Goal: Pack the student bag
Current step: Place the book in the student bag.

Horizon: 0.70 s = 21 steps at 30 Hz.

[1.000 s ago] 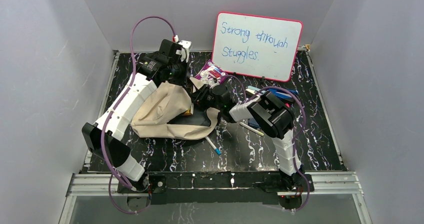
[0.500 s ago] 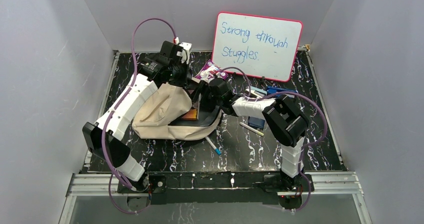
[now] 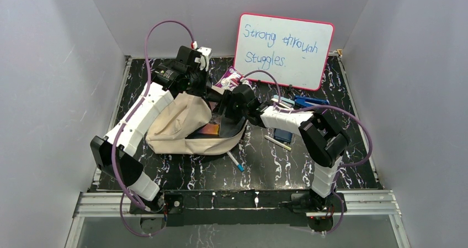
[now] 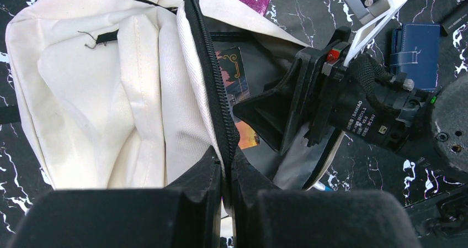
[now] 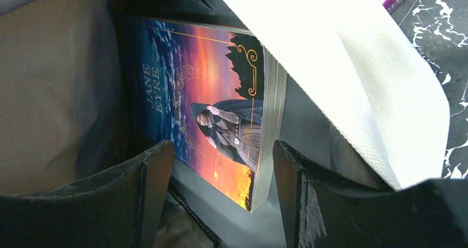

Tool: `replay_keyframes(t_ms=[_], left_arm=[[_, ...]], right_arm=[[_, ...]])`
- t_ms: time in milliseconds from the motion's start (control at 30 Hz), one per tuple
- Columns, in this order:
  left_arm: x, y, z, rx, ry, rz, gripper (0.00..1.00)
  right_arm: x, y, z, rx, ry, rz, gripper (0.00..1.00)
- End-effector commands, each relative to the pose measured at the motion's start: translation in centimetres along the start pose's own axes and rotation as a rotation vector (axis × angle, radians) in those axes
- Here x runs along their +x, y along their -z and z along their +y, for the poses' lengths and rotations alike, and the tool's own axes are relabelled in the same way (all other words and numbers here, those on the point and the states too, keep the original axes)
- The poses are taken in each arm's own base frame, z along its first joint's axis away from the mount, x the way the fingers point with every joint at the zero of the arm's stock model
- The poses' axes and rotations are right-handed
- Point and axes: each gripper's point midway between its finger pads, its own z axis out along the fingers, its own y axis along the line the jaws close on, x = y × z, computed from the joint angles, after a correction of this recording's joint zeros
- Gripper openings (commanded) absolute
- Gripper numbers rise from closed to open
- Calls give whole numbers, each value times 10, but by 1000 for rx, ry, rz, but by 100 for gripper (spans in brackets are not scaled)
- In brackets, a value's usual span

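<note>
Lower centre of its wrist view, the left hand (image 4: 226, 173) pinches the zipper edge of the student bag (image 3: 176, 124), centre-left on the counter (image 3: 265, 165). Beyond, the right hand (image 5: 221, 170) stands open inside its mouth, flanking a book (image 5: 204, 104), seemingly lying free. Next: back out, fetch another item.

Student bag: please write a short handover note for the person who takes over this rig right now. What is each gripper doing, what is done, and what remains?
Left gripper: shut on the zipper edge of the student bag, holding its mouth open.
Right gripper: open, inside the bag, jaws either side of the Jane Eyre book.
Done: the book lies inside the bag and looks released.
To do: on the table, outside the bag, are a blue-tipped pen, a second pen, a dark blue case and a purple packet. They probably go in next. The bag is not yet zipped.
</note>
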Motion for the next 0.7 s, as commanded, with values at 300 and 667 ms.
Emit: replay_keyframes(t_ms=[300, 667], left_arm=[[-14, 19, -2, 23, 9, -83, 0], [-9, 15, -1, 15, 9, -67, 0]], right_arm=[[13, -17, 43, -188, 37, 151, 74], [-4, 9, 53, -220, 97, 65, 76]])
